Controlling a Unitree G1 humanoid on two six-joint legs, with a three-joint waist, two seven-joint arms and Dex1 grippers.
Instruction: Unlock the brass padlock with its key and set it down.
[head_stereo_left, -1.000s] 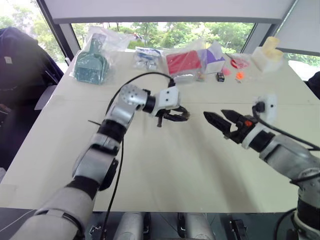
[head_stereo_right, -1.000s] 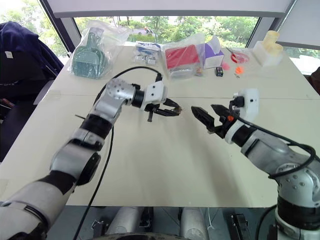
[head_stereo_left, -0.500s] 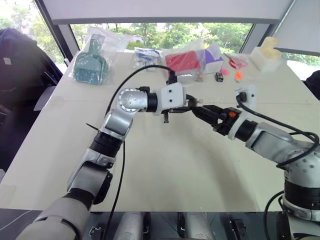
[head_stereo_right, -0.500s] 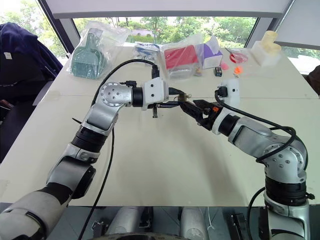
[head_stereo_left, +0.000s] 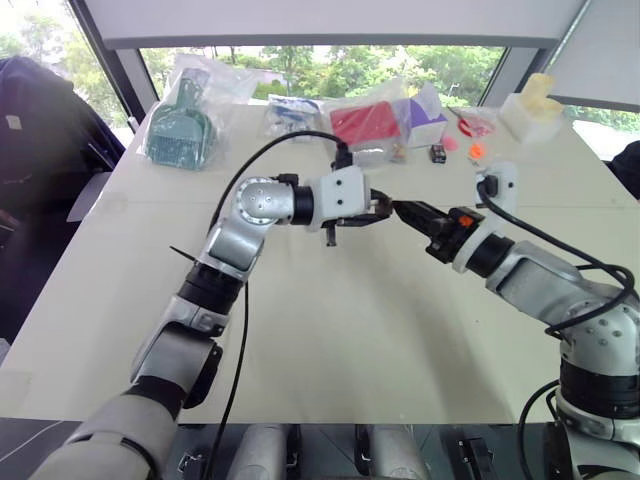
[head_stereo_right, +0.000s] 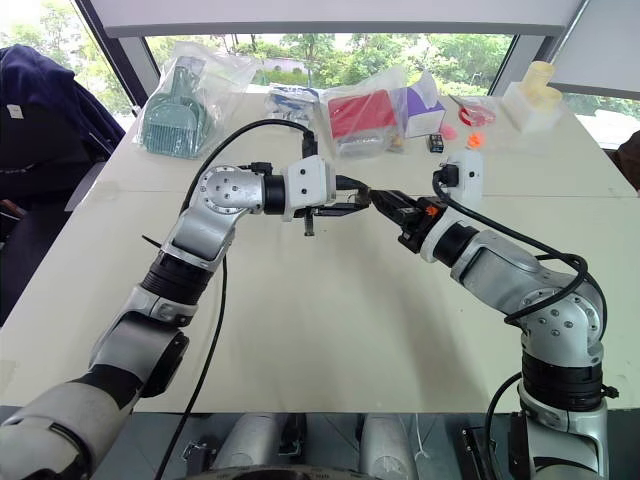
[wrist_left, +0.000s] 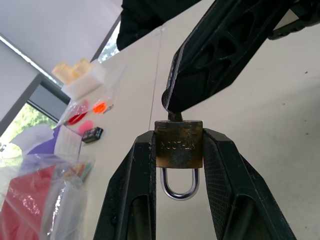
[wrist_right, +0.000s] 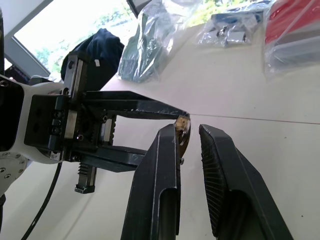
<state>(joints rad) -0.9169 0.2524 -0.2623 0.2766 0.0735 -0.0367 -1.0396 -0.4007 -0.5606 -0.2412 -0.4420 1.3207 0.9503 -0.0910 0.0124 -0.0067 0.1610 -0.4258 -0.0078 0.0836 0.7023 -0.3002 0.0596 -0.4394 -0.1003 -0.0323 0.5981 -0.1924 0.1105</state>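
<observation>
Windows ran behind a white table (head_stereo_left: 330, 340), whose far edge carried bagged goods: a green scoop (head_stereo_left: 180, 132), a red pack (head_stereo_left: 365, 123), a purple and white box (head_stereo_left: 430, 118) and a pale foam block (head_stereo_left: 528, 112). Above the middle of the table the two arms met tip to tip. The left gripper (wrist_left: 179, 150) had its jaws clamped on the flat sides of the brass padlock (wrist_left: 179, 144), the silvery shackle (wrist_left: 179, 184) looped back between its fingers (wrist_left: 131, 200) and the keyway end turned toward the other arm. The right gripper (wrist_right: 188, 131) had its jaws narrowed to a slim gap at that end of the padlock, touching it. A small metal stub, apparently the key (wrist_left: 173, 116), stood out of the padlock against the right fingertip; whether the right jaws actually pinched it could not be told.
</observation>
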